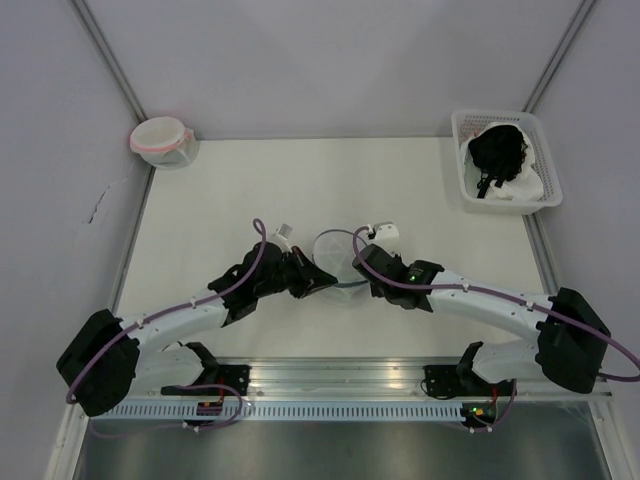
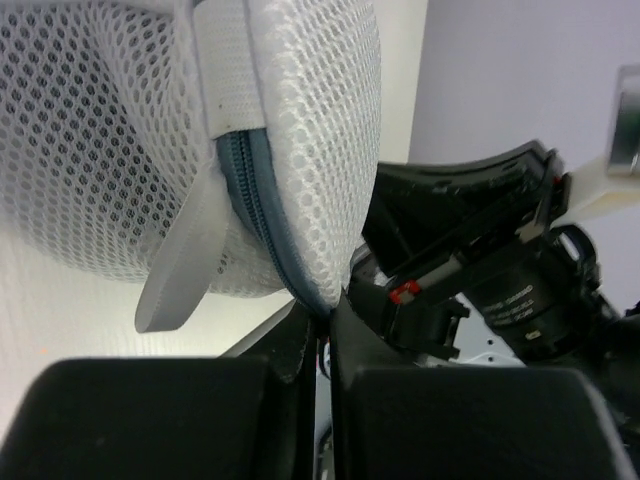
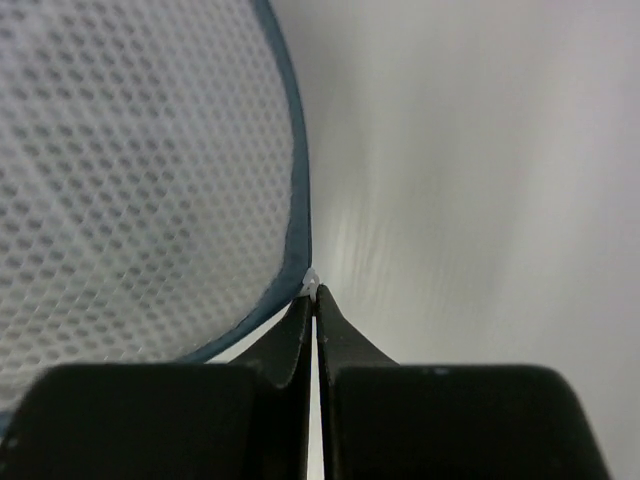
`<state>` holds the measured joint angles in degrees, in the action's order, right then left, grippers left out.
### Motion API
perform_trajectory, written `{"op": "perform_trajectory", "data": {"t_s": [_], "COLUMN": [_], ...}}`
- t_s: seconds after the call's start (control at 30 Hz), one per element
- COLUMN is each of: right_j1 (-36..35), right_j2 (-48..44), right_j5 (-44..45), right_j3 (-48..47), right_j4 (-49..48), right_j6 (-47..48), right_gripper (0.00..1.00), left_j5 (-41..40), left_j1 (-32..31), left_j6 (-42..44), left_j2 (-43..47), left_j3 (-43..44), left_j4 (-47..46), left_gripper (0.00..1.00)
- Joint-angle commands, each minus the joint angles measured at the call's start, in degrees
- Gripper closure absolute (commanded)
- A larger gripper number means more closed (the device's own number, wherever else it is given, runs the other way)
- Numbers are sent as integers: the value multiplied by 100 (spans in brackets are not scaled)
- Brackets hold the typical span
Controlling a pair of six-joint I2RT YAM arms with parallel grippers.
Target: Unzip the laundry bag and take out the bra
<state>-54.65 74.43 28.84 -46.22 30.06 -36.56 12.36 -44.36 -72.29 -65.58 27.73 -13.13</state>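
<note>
Pinches the rim of the laundry bag (image 2: 100, 150) with the left hand (image 2: 318, 318), with jaws shut tight on the grey-blue edge just below the zip (image 2: 262, 215) and a loose white tag (image 2: 178, 268). Clamps the same rim from the right with the right hand (image 3: 315, 302), likewise closed, on a small white bit at the tips; cannot tell whether that is the zip pull. Holds the bag between both hands, mid-desk (image 1: 250, 190), towards the near side. Shows nothing dark through the mesh. Places the only bra (image 1: 497, 152) in sight, black with thin straps, in the white basket (image 1: 548, 160) at the far right, well apart from the bag.

Could go wrong, as a judgement: may slip off the rim under so thin a pinch, or drag and stretch the mesh instead of running the zip, if the pull is not truly caught.

Reads no brand or writing anywhere, not even on the tag.
</note>
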Motion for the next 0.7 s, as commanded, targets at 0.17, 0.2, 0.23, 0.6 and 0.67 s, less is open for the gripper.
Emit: {"op": "perform_trajectory", "data": {"t_s": [0.17, 0.2, 0.23, 0.6, 0.67], "right_j1": [912, 947, 948, 939, 939], "right_j2": [282, 239, 160, -254, -272], "right_j5": [1362, 1300, 1178, 62, -114], "right_j3": [-414, -414, -406, -19, 34], "right_j4": [255, 211, 202, -202, -290], "right_j6": [456, 509, 526, 658, 702], "right_gripper": [100, 100, 100, 100, 100], "left_j5": [838, 830, 847, 735, 93], "left_j1": [445, 507, 664, 1166, 1123], "left_j6": [1507, 1534, 1586, 867, 595], "left_j2": [-622, -683, -858, -1284, -496], "left_j3": [1208, 1261, 1383, 1140, 806], "left_j4": [865, 864, 786, -52, 318], "left_gripper": [98, 98, 98, 43, 40]}}
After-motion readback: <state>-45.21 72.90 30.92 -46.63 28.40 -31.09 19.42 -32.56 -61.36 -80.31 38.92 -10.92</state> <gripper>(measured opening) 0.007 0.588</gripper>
